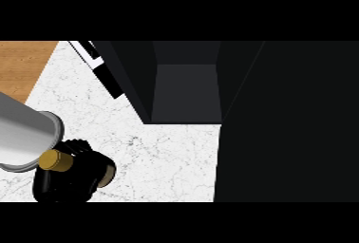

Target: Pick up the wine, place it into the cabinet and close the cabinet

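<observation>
White marble tabletop (168, 156) is seen from above, with a wood floor strip (21, 66) at the upper left. 1 hand is visible: the left hand (67, 180), black, at the lower left beside a grey cylindrical object. Its fingers are curled round something; a gold-coloured cap (56, 160) shows at the top of the grasp and a tan patch at its right edge. This is judged to be the wine (105, 173), mostly hidden by the hand, so the bottle body cannot be made out. The right hand is not shown.

The cabinet (186, 90) stands open, dark interior exposed, with its door (288, 123) swung out and filling the right side. The wine is well apart from the opening, down-left of it.

Progress as judged: pickup done or nearly done. Left: carry to the opening, set it inside, release, shut the door.
</observation>
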Available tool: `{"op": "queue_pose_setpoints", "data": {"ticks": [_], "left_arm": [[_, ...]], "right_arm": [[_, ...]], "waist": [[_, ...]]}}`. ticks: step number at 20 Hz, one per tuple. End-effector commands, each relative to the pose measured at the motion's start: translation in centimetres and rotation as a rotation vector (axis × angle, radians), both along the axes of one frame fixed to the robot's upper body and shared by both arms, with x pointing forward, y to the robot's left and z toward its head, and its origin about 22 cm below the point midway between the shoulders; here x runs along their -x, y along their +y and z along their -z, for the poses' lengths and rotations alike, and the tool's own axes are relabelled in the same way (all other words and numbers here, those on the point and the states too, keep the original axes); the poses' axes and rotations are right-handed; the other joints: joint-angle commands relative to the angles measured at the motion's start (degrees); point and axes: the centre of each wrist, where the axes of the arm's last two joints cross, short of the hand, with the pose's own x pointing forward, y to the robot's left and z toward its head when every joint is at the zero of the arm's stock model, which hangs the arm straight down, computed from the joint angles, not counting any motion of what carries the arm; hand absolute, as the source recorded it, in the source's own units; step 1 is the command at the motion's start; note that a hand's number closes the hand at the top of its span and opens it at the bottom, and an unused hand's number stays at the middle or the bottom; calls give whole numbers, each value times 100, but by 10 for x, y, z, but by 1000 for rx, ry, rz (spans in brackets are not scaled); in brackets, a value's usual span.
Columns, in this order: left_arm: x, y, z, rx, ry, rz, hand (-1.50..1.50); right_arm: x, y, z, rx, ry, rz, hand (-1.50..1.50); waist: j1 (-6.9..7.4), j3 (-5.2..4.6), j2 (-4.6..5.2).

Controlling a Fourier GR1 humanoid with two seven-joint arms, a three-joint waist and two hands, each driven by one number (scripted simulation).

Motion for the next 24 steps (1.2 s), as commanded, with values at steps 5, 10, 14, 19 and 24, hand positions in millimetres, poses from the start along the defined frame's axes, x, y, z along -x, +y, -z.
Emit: {"op": "queue_pose_setpoints", "data": {"ticks": [5,10,14,19,24], "left_arm": [[2,-25,-59,63,-25,103,150],[0,-61,-106,42,-16,148,150],[-11,-80,-115,6,1,149,150],[-9,-133,-129,72,26,231,150],[-17,-170,-158,98,16,266,150]], "right_arm": [[34,2,-2,-51,-23,-51,-150],[16,-3,-6,-63,-32,-38,-150],[29,0,-22,-31,-8,-63,-150],[27,-6,-16,-26,-28,-36,-150],[23,-2,-8,-39,-37,-45,-150]], "waist": [[-16,2,-7],[-8,4,-1],[-34,-3,2],[-51,-1,4],[-56,-1,8]]}}
